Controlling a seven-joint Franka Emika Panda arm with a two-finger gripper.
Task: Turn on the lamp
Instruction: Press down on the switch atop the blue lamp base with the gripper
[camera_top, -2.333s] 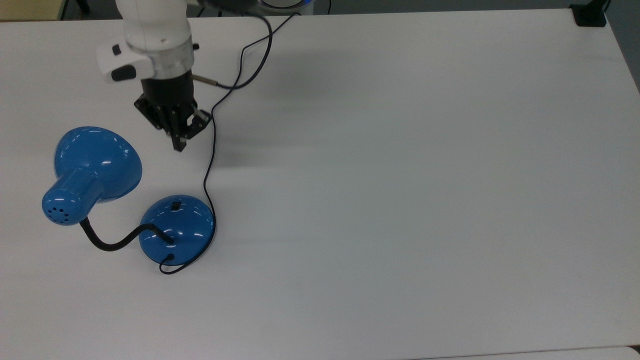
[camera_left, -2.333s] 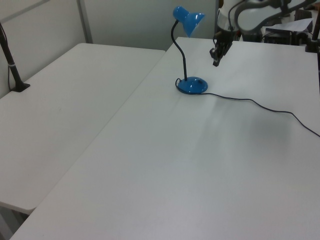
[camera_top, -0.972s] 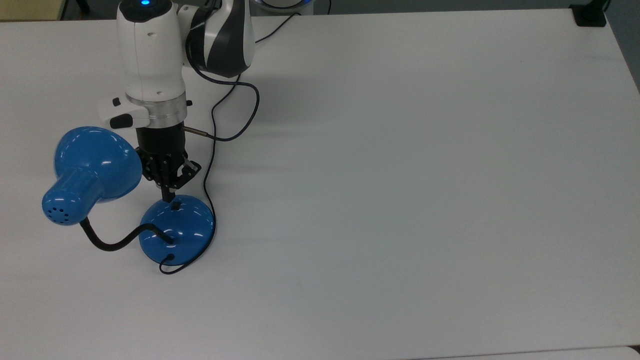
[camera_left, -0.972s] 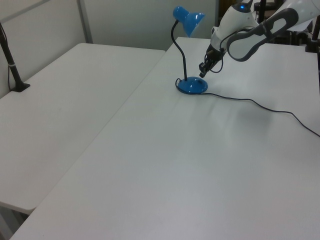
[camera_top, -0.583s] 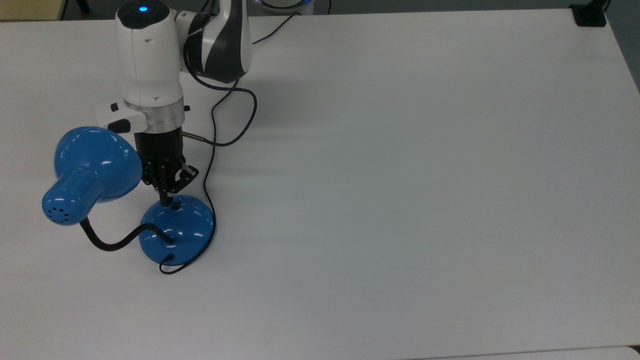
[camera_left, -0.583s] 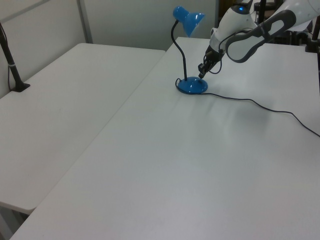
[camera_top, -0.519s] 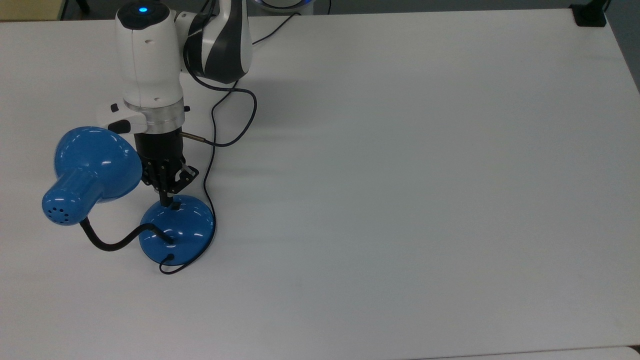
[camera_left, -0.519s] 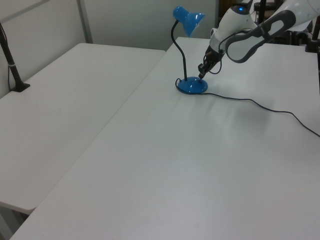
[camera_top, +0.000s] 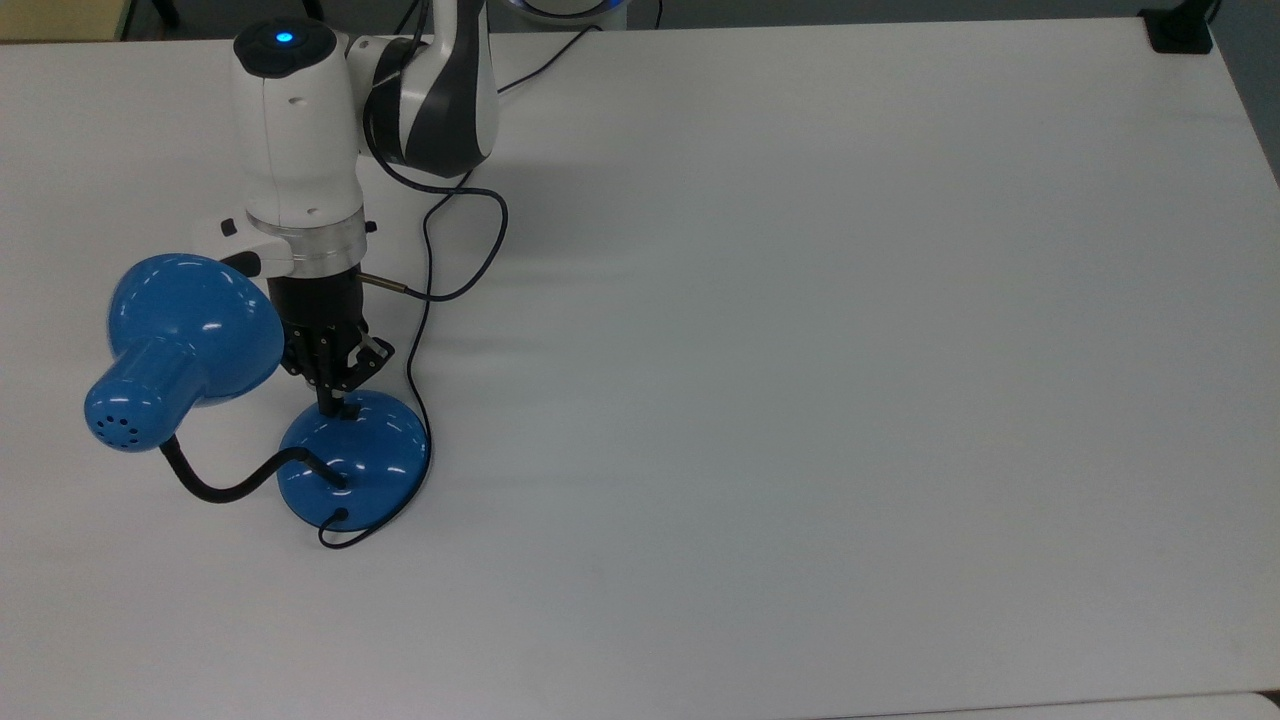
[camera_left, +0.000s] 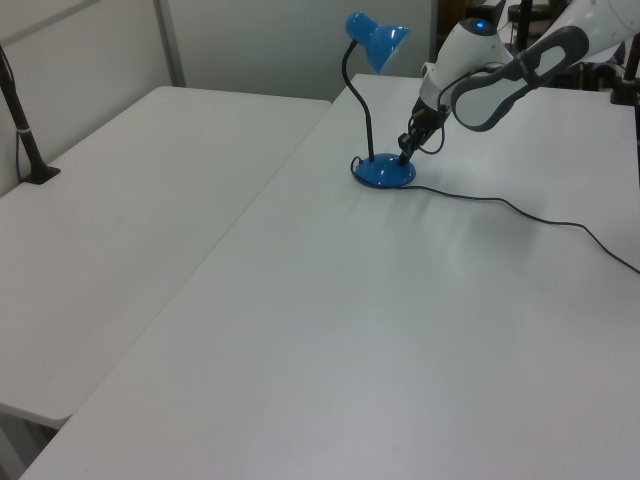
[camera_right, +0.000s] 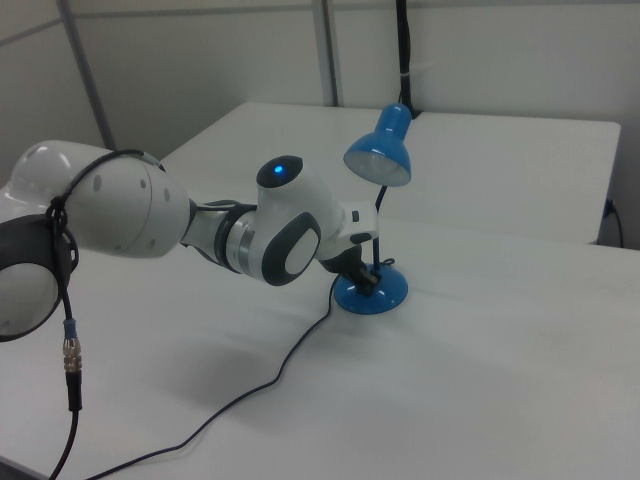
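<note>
Lowered since earlier, the hand (camera_top: 328, 404) now has its clenched tips on the lamp (camera_top: 352, 457) base's switch. From the right view the shade's mouth shows unlit. Arm reaches down steeply over the desk (camera_top: 800, 350).

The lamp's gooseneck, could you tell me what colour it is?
Black, between the blue base and shade; the gooseneck of the lamp shows best in the top view.

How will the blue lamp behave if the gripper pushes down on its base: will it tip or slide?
The lamp probably stays upright: its domed base sits wide and flat on the table. The glossy surface could let the gripper slip. The gooseneck may wobble.
</note>
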